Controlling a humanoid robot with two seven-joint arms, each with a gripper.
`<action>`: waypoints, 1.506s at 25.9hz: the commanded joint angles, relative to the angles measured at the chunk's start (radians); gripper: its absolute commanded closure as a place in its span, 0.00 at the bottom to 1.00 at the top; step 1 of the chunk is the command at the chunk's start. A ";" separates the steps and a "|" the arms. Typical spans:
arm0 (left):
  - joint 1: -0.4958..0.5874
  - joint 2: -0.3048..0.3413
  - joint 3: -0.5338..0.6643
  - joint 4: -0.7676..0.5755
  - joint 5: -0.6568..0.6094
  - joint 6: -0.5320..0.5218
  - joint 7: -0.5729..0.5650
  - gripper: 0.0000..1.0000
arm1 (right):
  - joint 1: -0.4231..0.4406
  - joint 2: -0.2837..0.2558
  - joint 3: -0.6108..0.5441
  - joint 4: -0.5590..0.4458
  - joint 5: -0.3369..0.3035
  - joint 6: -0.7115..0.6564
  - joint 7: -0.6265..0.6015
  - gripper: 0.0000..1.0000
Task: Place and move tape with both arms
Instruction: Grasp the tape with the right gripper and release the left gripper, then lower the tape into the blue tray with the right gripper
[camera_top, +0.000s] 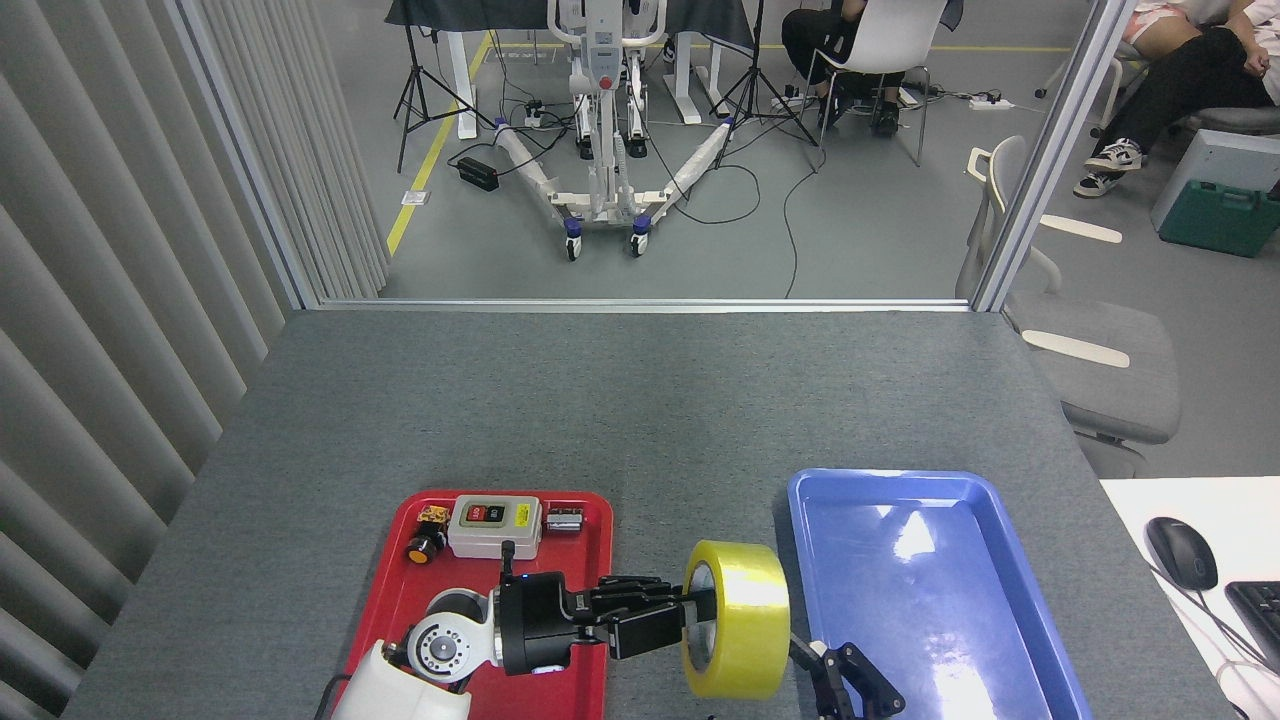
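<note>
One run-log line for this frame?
left gripper: shut on tape | tape: held upright between red tray and blue tray | right gripper: open, beside tape

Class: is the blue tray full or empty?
Empty: the blue tray shows only bare glossy floor; the tape hangs outside its left rim.

Grey felt-topped table (640, 400), ribbed grey panel wall (110, 300) on left, aluminium-framed glass partition (1040, 160) behind, grey floor (860, 240) with yellow line (430, 160), tripods (420, 80), wheeled white stand (600, 190), cables, grey chairs (1090, 370), green case (1220, 215), seated person (1190, 70) far right
</note>
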 joint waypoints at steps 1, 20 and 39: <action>0.002 0.001 -0.005 0.001 -0.002 -0.007 -0.001 1.00 | -0.002 0.001 0.052 0.000 0.013 0.000 0.002 0.12; 0.014 0.003 0.013 -0.011 0.009 -0.007 0.056 0.01 | 0.011 0.006 0.057 0.004 0.027 0.000 -0.064 1.00; 0.307 0.175 0.094 -0.329 -0.781 0.667 0.959 0.01 | -0.034 -0.085 -0.165 0.004 0.047 0.473 0.335 0.88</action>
